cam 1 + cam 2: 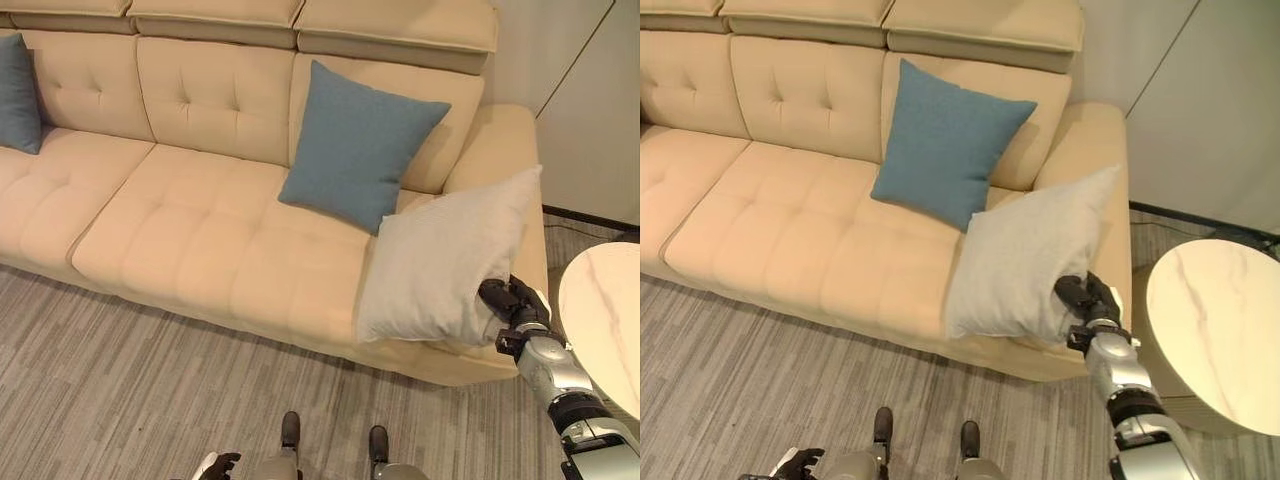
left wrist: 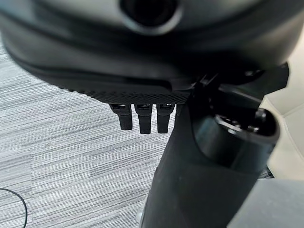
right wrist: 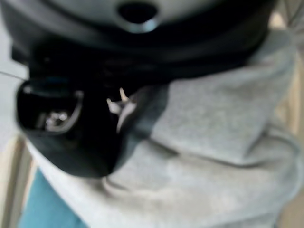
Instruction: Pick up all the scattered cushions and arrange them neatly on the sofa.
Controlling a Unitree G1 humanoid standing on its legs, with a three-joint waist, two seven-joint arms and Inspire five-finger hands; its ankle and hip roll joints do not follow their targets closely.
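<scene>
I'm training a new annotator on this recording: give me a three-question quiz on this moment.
1. True or false: the right hand grips the grey cushion.
2. Where is the grey cushion? A) on the floor B) at the sofa's right end, by the armrest C) on the round table
3. Fill in: the blue cushion leans against the sofa's ____.

Key: 1 false; 2 B; 3 backrest. The left hand hangs idle, its fingers straight, over the carpet.
</scene>
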